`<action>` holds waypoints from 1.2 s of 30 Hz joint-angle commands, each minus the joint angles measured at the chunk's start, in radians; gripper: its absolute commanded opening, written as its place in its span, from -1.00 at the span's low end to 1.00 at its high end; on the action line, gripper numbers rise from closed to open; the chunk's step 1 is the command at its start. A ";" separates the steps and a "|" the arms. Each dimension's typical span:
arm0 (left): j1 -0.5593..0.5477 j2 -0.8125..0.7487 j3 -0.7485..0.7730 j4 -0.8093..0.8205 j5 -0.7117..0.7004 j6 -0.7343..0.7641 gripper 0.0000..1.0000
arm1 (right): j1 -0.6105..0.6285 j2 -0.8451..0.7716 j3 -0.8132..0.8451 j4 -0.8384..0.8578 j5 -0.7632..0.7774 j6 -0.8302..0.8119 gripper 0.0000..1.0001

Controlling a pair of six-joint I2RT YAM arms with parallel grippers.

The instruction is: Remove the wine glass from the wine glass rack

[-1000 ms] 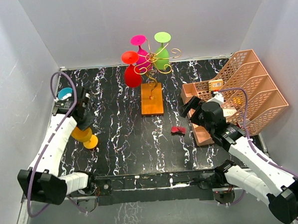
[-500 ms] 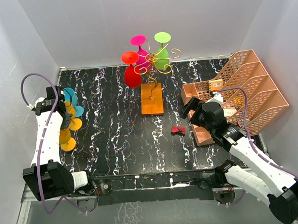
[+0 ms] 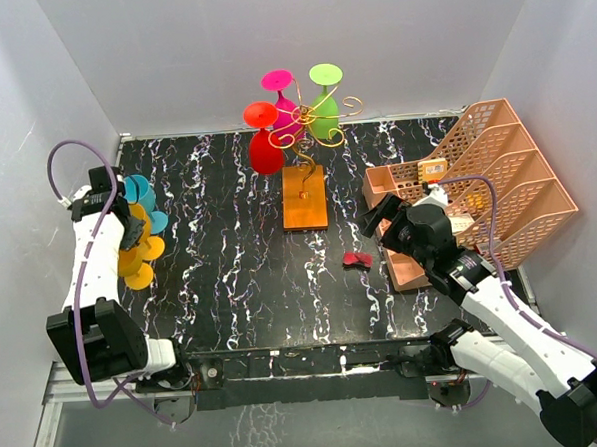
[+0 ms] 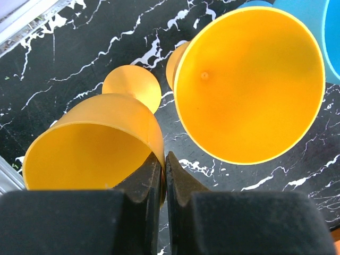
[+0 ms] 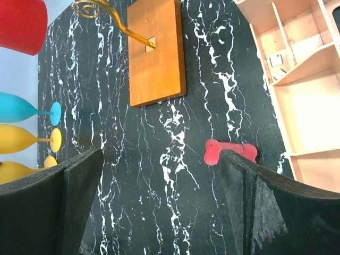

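The wine glass rack (image 3: 303,118) is a gold wire stand on a wooden base (image 3: 304,196) at the back centre. A red glass (image 3: 266,150), a pink glass (image 3: 285,114) and a green glass (image 3: 323,112) hang on it upside down. My left gripper (image 4: 163,156) is shut on the rim of an orange wine glass (image 4: 90,143) at the far left (image 3: 131,234). A second orange glass (image 4: 249,85) lies right beside it. My right gripper (image 5: 159,159) is open and empty above the table, right of the base (image 5: 156,50).
A blue glass (image 3: 142,197) lies by the left wall next to the orange ones. A small red bone-shaped piece (image 3: 357,259) lies on the marble table. A peach lattice organiser (image 3: 496,178) fills the right side.
My left arm has swung left and back with the orange glass, bringing it beside the other orange glass and the blue one. The right arm has hardly moved.
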 commanded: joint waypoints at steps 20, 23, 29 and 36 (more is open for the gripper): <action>0.004 -0.132 0.177 -0.108 0.048 0.041 0.71 | -0.005 -0.056 0.003 0.066 0.040 -0.050 0.97; 0.004 -0.166 0.235 -0.122 0.108 0.084 0.86 | -0.005 -0.059 0.002 0.078 0.032 -0.080 0.97; 0.003 -0.290 0.149 0.056 0.601 0.173 0.94 | -0.005 -0.056 -0.009 0.092 0.028 -0.077 0.97; -0.026 -0.244 0.093 0.321 1.000 0.071 0.94 | -0.005 -0.061 -0.043 0.110 0.018 -0.040 0.97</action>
